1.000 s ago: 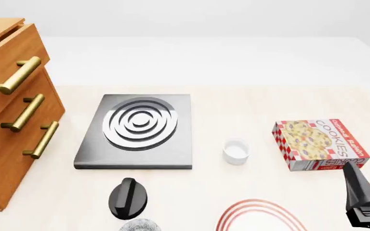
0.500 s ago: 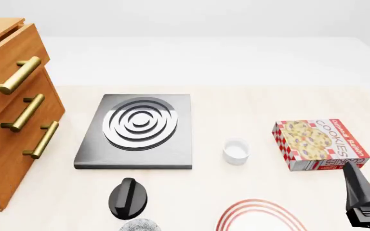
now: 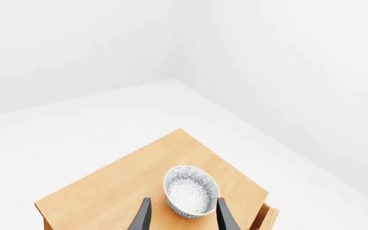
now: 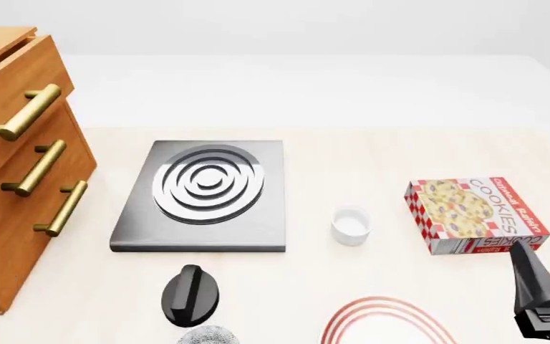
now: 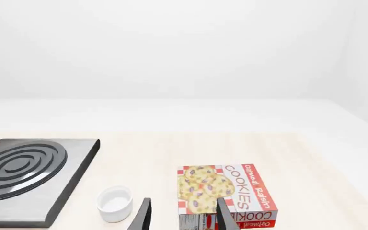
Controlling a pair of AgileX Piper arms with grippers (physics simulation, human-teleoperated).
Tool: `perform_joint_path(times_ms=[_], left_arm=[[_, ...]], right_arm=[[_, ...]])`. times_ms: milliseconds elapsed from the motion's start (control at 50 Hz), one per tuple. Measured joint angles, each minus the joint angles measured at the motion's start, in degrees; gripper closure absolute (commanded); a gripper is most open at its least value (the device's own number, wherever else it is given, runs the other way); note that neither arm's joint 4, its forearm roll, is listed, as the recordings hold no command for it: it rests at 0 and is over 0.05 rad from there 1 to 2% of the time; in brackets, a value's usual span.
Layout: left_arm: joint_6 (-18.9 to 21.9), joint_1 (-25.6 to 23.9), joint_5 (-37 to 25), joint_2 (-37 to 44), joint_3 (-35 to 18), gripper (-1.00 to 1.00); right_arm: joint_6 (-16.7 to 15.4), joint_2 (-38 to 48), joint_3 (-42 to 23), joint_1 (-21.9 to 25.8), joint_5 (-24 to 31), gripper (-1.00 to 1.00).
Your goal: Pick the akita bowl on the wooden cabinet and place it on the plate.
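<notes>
The akita bowl (image 3: 191, 190) sat upright on the top of the wooden cabinet (image 3: 107, 191), near one corner of that top. The left hand (image 3: 182, 219) hovered over it, its two dark fingers (image 3: 142, 218) spread wide, one on each side of the bowl, not clearly touching. In the front view the cabinet (image 4: 17, 165) stood at the left edge with three brass handles (image 4: 41, 166) showing; the bowl on it was out of that frame.

The plate (image 4: 389, 324) lay at the near edge of the tabletop (image 4: 371, 154), mostly cut off, only its red rings showing. A second speckled bowl (image 4: 206, 335) peeked in at the bottom edge, just beside a black knob-like object (image 4: 190, 294). The grey stove slab (image 4: 203, 195) sat behind these, a small white cup (image 4: 351, 224) to its right, and a cookie box (image 4: 475, 213) further right.

The right hand (image 5: 182, 219) was near the cookie box (image 5: 225, 194), fingers apart and empty, well away from the plate. In the front view only part of the right hand (image 4: 543, 301) showed at the lower right corner.
</notes>
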State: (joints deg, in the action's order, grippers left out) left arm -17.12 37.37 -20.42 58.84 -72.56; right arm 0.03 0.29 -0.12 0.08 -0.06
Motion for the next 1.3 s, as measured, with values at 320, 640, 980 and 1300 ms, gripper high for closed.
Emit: perform_joint_path(times_ms=[320,640,980,1300], left_arm=[[0.18,2.34,2.53,4.32,-0.28,-1.00],[0.19,3.35,4.47,8.84,-0.51,-1.00],[0.40,2.48,5.05,12.07,-1.10,-1.00],[0.76,1.31,5.40,14.36,-1.52,-1.00]], right_arm=[[0.00,0.00,0.00,0.00,0.00,-1.00],[0.00,0.00,0.00,0.00,0.00,-1.00],[0.00,0.00,0.00,0.00,0.00,-1.00],[0.00,0.00,0.00,0.00,0.00,-1.00]])
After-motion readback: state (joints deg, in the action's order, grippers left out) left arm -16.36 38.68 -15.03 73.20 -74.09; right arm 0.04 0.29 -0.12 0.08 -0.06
